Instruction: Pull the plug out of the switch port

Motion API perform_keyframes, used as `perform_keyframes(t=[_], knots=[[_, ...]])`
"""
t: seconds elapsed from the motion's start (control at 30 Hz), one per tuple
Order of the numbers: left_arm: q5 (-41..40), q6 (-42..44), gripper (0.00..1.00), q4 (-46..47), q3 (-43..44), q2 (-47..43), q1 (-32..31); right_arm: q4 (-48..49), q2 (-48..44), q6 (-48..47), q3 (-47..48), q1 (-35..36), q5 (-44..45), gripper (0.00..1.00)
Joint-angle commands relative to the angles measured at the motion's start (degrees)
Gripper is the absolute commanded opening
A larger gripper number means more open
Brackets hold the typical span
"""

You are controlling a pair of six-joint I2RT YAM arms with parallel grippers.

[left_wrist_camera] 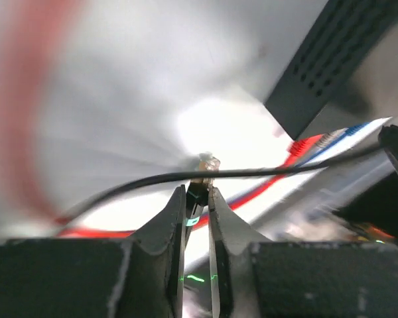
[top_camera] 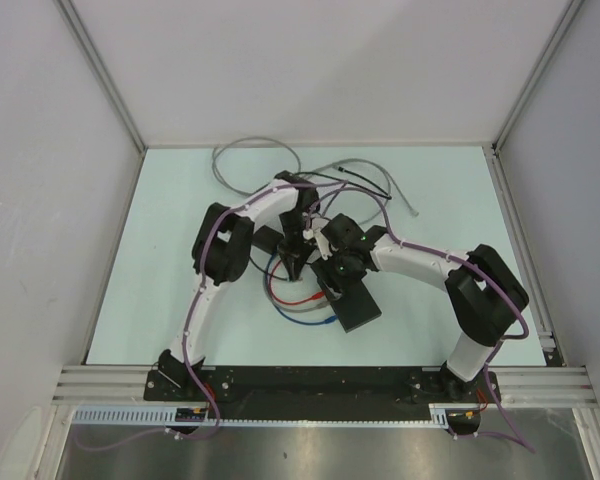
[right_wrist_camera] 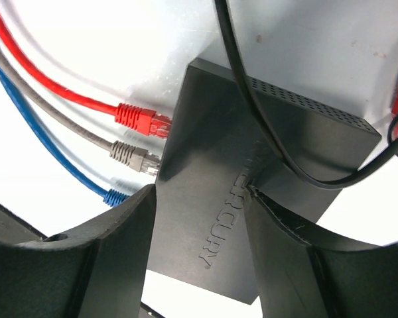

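Surface: pale table [top_camera: 180,300] between white walls, with loose cables heaped at its middle.
Box: the flat black box [right_wrist_camera: 212,132], lettered MERCURY, lies under your right gripper [right_wrist_camera: 200,192].
Port edge: the port edge [right_wrist_camera: 164,142] is the box's left side in the right wrist view, and it faces your left arm.
Plugs: the red plug [right_wrist_camera: 142,121], grey plug [right_wrist_camera: 134,156] and blue plug [right_wrist_camera: 116,196] sit side by side against that edge. Their tips point into it and their leads trail off to the left.
Long axis: the box runs lengthwise away from the right wrist camera, lettering along it. The plugs lie crosswise to it.
Right fingers: spread wide, gripping nothing. One tip is at the port edge by the blue plug, the other over the top face. You cannot tell whether they press down.
Left fingers: your left gripper [left_wrist_camera: 196,191] is nearly closed, pinching a small piece [left_wrist_camera: 203,165] with a clear tip. You cannot tell what it is.
Plugs vs left fingers: the three plugs lie beyond and right of those tips, apart from them.
Cord: a thin black cord [left_wrist_camera: 119,185] crosses just ahead of the left tips.
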Motion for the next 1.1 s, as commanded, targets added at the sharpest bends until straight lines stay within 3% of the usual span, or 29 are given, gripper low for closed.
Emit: perform_keyframes(t=[0.0,0.13,0.3,0.33,0.47,0.5,0.53,0.6,0.77,0.93,1.07], knots=[[-3.3,16.3,0.00,-3.2,8.0,-2.7,2.6,-0.7,2.3,-6.4,0.8,-1.5,1.1,0.63],[-7.3,25.8,0.00,-2.8,3.1,-7.6,5.1,-0.6,0.4,-11.4,6.1,-1.6,-0.9,0.65],[-19.1,20.3,0.00,0.4,6.4,-5.4,8.1,-0.7,-0.9,-14.7,7.5,-1.6,0.5,0.67],[-19.2,19.3,0.08,0.9,6.5,-5.3,8.2,-0.9,-1.3,-15.0,7.5,-1.6,0.4,0.67],[-7.7,15.1,0.33,2.1,5.4,-9.0,8.3,-1.7,-2.6,-15.4,7.5,-2.3,0.3,0.70],[2.7,14.5,0.37,1.6,4.7,-9.8,8.5,-1.7,-2.9,-15.5,7.5,-2.4,0.2,0.70],[6.5,14.1,0.45,1.2,4.2,-11.0,8.5,-1.8,-3.3,-15.7,7.4,-2.8,0.1,0.70],[15.5,12.0,0.51,1.2,1.7,-12.5,8.5,-1.9,-4.1,-15.7,7.4,-3.1,-0.1,0.71],[23.1,5.6,0.59,12.9,-7.7,-21.1,8.3,-1.6,-5.6,-16.3,6.6,-4.1,-1.7,0.72],[25.1,-5.7,0.60,30.9,-21.3,-27.0,8.0,-2.6,-7.6,-14.9,5.4,-5.9,-3.5,0.73],[24.9,-13.9,0.57,42.7,-31.4,-31.1,6.0,-2.0,-9.5,-10.0,1.9,-9.4,-9.9,0.67]])
